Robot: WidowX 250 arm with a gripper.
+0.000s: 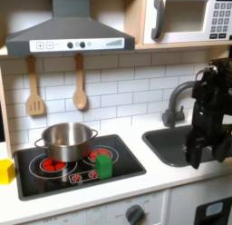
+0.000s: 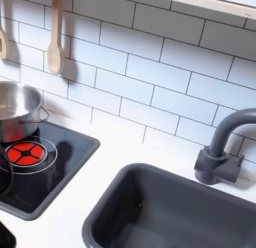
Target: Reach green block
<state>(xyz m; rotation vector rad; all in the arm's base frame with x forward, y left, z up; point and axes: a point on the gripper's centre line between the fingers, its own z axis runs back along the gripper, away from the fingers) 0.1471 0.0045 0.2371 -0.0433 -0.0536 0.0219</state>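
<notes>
On the front right corner of the black toy stovetop (image 1: 36, 181), the small bright-green rounded block (image 1: 105, 164) is seen in the first exterior view, just in front of the shiny steel pot (image 1: 65, 141) and beside a red burner ring (image 1: 98, 154). A yellow block (image 1: 6, 171) lies at the first exterior view's left edge. The black gripper (image 1: 205, 152) is well apart, over the dark grey sink (image 1: 161, 147) near the grey faucet (image 1: 172, 103); whether it is released or clenched cannot be told. A low sideways sweep could strike the faucet or the pot, or knock the light block off the white table (image 1: 163, 179).
</notes>
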